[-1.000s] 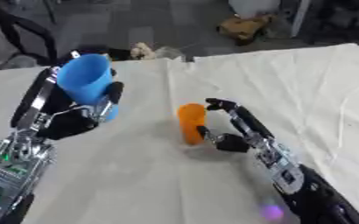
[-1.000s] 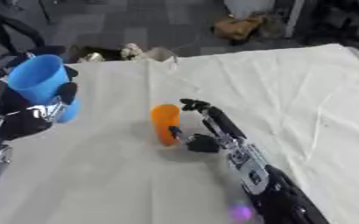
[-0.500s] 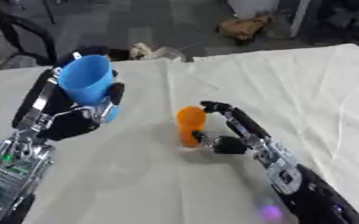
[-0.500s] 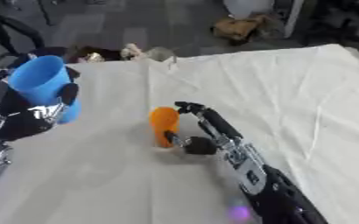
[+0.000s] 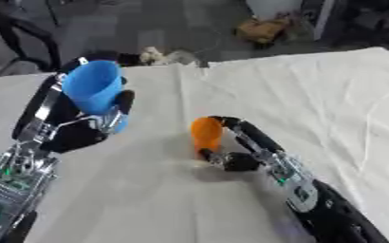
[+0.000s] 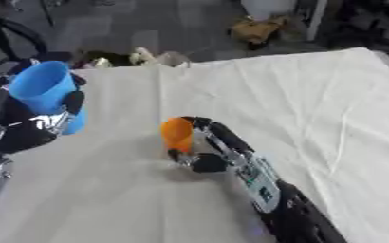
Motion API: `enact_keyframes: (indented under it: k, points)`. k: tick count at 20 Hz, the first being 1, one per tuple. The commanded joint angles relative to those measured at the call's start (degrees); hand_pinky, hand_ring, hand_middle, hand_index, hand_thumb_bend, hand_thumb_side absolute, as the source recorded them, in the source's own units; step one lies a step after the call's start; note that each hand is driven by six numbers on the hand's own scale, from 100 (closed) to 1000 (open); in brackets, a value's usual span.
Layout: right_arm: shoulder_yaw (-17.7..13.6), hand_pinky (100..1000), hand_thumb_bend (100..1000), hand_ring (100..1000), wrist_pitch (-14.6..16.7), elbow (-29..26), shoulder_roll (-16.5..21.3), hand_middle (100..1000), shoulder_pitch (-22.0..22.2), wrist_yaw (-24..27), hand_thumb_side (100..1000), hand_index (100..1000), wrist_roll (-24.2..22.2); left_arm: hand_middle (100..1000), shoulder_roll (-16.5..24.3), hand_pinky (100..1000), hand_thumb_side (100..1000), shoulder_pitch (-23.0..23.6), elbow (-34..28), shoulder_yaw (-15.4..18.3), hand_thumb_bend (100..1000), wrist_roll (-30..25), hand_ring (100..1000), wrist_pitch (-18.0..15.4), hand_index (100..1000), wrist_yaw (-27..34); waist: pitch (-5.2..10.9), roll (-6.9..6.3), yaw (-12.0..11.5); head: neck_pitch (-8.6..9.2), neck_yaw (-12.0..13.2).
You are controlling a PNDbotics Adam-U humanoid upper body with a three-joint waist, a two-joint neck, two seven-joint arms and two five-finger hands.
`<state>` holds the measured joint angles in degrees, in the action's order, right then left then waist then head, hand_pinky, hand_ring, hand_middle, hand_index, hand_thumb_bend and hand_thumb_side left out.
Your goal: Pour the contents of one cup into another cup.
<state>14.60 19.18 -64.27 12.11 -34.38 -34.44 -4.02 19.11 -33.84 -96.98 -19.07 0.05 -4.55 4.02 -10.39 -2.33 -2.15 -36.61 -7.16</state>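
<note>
A white cloth (image 5: 314,95) covered the table, creased in long folds on its right half and lying smoother toward the left. Its far edge ran across the upper part of both views, and beyond it lay a grey floor (image 5: 173,28) — dim, cluttered, and blurred. A brown crumpled object (image 5: 263,29) sat on that floor at the far right, next to a pale upright shape (image 5: 273,7) and dark furniture at the corner. A small heap of pale and dark things (image 6: 140,57) rested right at the cloth's far edge, left of centre; what they were could not be made out.

The left hand (image 5: 78,128) was raised at the left side, its fingers and thumb curled round a blue cup (image 5: 94,88). The cup stood roughly upright in that grasp, mouth up and clear of the cloth, tilted slightly away. The arm's silver and black forearm ran down to the near left corner.

Near the middle of the table an orange cup (image 5: 206,133) stood on the cloth — small, with its shadow falling to the near left. The right hand (image 5: 239,149) was wrapped about it from the right, dark fingers arched over its far side and the thumb closing at its base. The right forearm stretched back to the near right corner.
</note>
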Motion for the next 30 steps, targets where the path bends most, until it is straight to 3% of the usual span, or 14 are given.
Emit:
enact_keyframes:
  k: [1, 19, 25, 30]
  points:
    - [0.18, 1000, 397, 839, 0.32, 0.01, -0.29, 767, -1.48, -0.74, 701, 945, -0.39, 302, 0.48, 149, 280, -1.15, -1.07, 0.05, 100, -0.16, 667, -0.06, 818, 0.04, 1.10, 0.01, -0.09, 0.61, -0.12]
    - [0.06, 964, 366, 756, 0.62, 2.83, -2.83, 597, -2.72, -2.15, 647, 865, 1.90, 298, 0.26, 144, 285, -1.34, -1.21, -0.35, 100, -0.16, 662, 0.24, 813, 0.10, 1.19, -0.05, -0.78, 0.68, -0.17]
    - [-0.04, 944, 245, 701, 0.13, 3.29, -3.16, 485, -2.81, -1.85, 609, 790, 4.17, 298, 0.26, 143, 290, -1.36, -1.31, -0.43, 100, -0.05, 662, 0.34, 812, 0.11, 1.20, -0.14, -0.95, 0.74, -0.15]
    - [-0.11, 926, 100, 633, -0.82, 3.12, -3.21, 392, -2.83, -1.05, 485, 713, 6.17, 298, 0.27, 143, 294, -1.46, -1.48, -0.46, 100, 0.04, 661, 0.41, 812, 0.21, 1.18, -0.09, -0.93, 0.85, -0.09]
